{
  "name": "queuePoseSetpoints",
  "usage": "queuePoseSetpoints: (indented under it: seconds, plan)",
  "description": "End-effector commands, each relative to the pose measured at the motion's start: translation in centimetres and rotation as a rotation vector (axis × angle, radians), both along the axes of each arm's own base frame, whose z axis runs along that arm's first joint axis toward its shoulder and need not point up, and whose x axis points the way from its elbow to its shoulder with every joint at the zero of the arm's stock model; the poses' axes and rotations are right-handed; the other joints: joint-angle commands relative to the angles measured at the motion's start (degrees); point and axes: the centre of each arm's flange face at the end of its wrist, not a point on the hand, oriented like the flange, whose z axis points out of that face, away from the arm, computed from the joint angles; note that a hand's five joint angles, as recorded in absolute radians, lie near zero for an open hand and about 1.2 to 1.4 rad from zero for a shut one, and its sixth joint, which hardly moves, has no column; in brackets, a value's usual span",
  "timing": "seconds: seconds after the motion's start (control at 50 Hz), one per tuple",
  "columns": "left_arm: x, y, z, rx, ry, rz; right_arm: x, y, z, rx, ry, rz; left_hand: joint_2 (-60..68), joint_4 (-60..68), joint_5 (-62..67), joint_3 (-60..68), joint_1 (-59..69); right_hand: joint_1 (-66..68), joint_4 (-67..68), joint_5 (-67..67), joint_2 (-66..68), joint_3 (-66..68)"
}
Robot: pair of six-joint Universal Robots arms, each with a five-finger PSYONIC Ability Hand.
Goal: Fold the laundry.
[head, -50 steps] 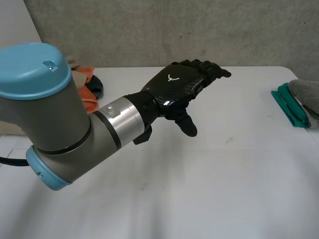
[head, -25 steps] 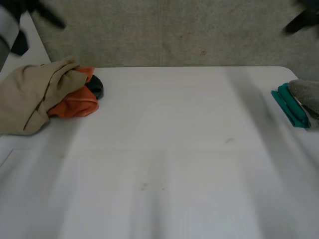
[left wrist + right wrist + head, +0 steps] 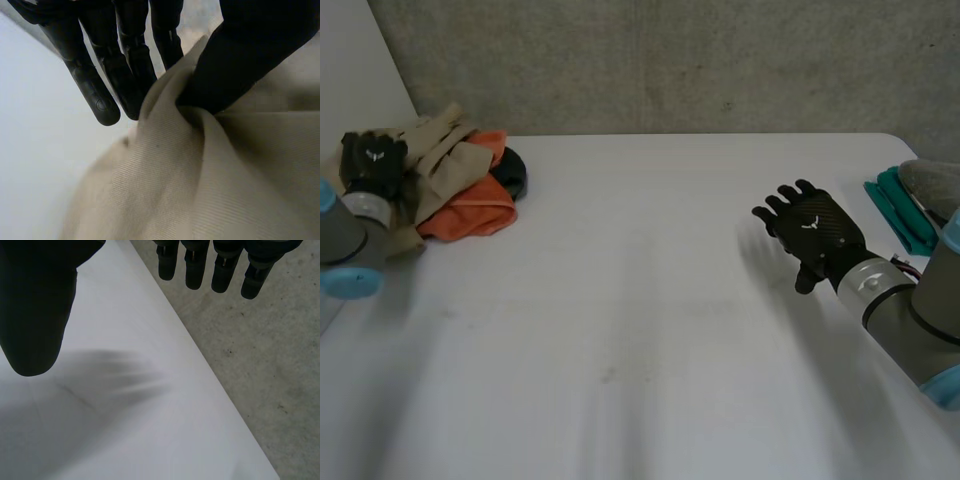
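A beige cloth is heaped w/ an orange cloth at the surface's far-left corner. A fold of it is pinched btwn the left hand's fingers & thumb. The right hand is held spread open, nothing gripped.

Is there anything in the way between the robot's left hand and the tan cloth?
No, nothing that I can see. The left hand is right on the tan cloth, with a fold of it pinched between thumb and fingers. An orange cloth lies partly under it in the pile.
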Motion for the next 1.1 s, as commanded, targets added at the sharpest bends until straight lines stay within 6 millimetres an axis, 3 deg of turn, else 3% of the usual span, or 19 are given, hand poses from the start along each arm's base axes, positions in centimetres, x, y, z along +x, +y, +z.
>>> queuePoseSetpoints:
  seconds: [0.02, 0.04, 0.1, 0.12, 0.18, 0.2, 0.34, 0.36, 0.44, 0.5, 0.52, 0.56, 0.58, 0.64, 0.7, 0.78, 0.88, 0.96, 1.1]
  plan:
    - [-5.5, 4.6, 10.7, -0.228, 0.083, -0.114, -0.7, -0.6, 0.4, -0.012, -0.007, -0.027, 12.34, 11.92, 13.37, 12.61, 20.84, -2.79, -2.11, -2.41, -2.07, -2.04]
    - [-6.6, 6.1, 13.0, -0.276, 0.126, -0.152, -0.7, -0.6, 0.4, -0.011, -0.008, -0.027, 12.34, 11.92, 13.37, 12.61, 20.84, -2.79, -2.11, -2.41, -2.07, -2.04]
    - [-8.5, 8.9, 16.5, -0.334, 0.207, -0.232, -0.8, -0.6, 0.6, -0.012, -0.012, -0.031, 12.34, 11.92, 13.37, 12.61, 20.84, -2.79, -2.11, -2.41, -2.07, -2.04]
    - [-10.0, 11.1, 18.3, -0.349, 0.267, -0.296, -0.8, -0.6, 0.6, -0.012, -0.012, -0.031, 12.34, 11.92, 13.37, 12.61, 20.84, -2.79, -2.11, -2.41, -2.07, -2.04]
    - [-11.8, 14.4, 20.2, -0.348, 0.351, -0.388, -0.9, -0.6, 1.4, -0.030, -0.020, -0.043, 12.34, 11.92, 13.37, 12.61, 20.84, -2.79, -2.11, -2.41, -2.07, -2.04]
    - [-13.0, 16.5, 20.5, -0.323, 0.397, -0.449, -1.0, -0.7, 1.6, -0.038, -0.021, -0.049, 12.34, 11.92, 13.37, 12.61, 20.84, -2.79, -2.11, -2.41, -2.07, -2.04]
    - [-17.6, 24.8, 17.5, -0.114, 0.443, -0.712, -2.1, -1.3, 3.8, -0.092, -0.042, -0.146, 12.34, 11.92, 13.37, 12.61, 20.84, -2.79, -2.11, -2.41, -2.07, -2.04]
    - [-18.7, 26.9, 16.1, -0.053, 0.431, -0.772, -2.2, -1.4, 4.0, -0.093, -0.049, -0.155, 12.34, 11.92, 13.37, 12.61, 20.84, -2.79, -2.11, -2.41, -2.07, -2.04]
    - [-20.4, 31.1, 11.8, 0.115, 0.394, -0.858, -2.8, -1.8, 4.5, -0.081, -0.101, -0.182, 12.34, 11.92, 13.37, 12.61, 20.84, -2.79, -2.11, -2.41, -2.07, -2.04]
    - [-20.4, 31.8, 9.1, 0.216, 0.364, -0.842, -2.9, -1.9, 4.6, -0.064, -0.138, -0.183, 12.34, 11.92, 13.37, 12.61, 20.84, -2.79, -2.11, -2.41, -2.07, -2.04]
    - [-20.5, 31.9, 6.3, 0.308, 0.333, -0.814, -2.9, -1.9, 4.6, -0.062, -0.142, -0.184, 12.34, 11.92, 13.37, 12.61, 20.84, -2.79, -2.11, -2.41, -2.07, -2.04]
    - [-20.5, 32.0, 3.9, 0.394, 0.293, -0.782, -2.9, -1.9, 4.7, -0.058, -0.151, -0.183, 12.34, 11.92, 13.37, 12.61, 20.84, -2.79, -2.11, -2.41, -2.07, -2.04]
    - [-20.3, 32.0, 2.2, 0.461, 0.253, -0.742, -2.9, -1.9, 4.7, -0.059, -0.151, -0.182, 3.20, 2.79, 4.24, 3.47, 11.70, -2.79, -2.11, -2.41, -2.07, -2.04]
    - [-19.9, 32.5, 1.1, 0.526, 0.190, -0.698, -2.7, -1.7, 4.7, -0.049, -0.147, -0.176, -42.34, -42.76, -41.31, -42.07, -33.84, -2.79, -2.11, -2.41, -2.07, -2.04]
    - [-19.8, 32.9, 1.9, 0.539, 0.148, -0.676, -2.7, -1.6, 4.8, -0.023, -0.137, -0.174, -51.55, -51.96, -50.51, -51.28, -43.04, -2.79, -2.11, -2.41, -2.07, -2.04]
    - [-18.9, 33.5, 7.3, 0.397, 0.204, -0.670, -2.5, -0.9, 4.7, 0.052, -0.117, -0.164, -54.25, -54.67, -53.22, -53.98, -45.75, -2.79, -2.11, -2.41, -2.07, -2.04]
    - [-17.3, 34.2, 10.2, 0.321, 0.258, -0.623, -0.8, 1.4, 4.4, 0.188, -0.101, -0.079, -54.08, -54.50, -53.05, -53.82, -45.58, -2.79, -2.11, -2.41, -2.07, -2.04]
    - [-15.9, 35.0, 10.1, 0.351, 0.285, -0.549, 1.2, 4.4, 4.0, 0.310, -0.078, 0.038, -52.90, -53.32, -51.87, -52.64, -44.40, -2.79, -2.11, -2.41, -2.07, -2.04]
    - [-14.0, 37.1, 7.1, 0.573, 0.325, -0.442, 3.0, 5.2, 2.7, 0.305, -0.060, 0.121, -52.90, -53.32, -51.87, -52.64, -44.40, -1.54, -0.86, -1.16, -0.82, -0.79]
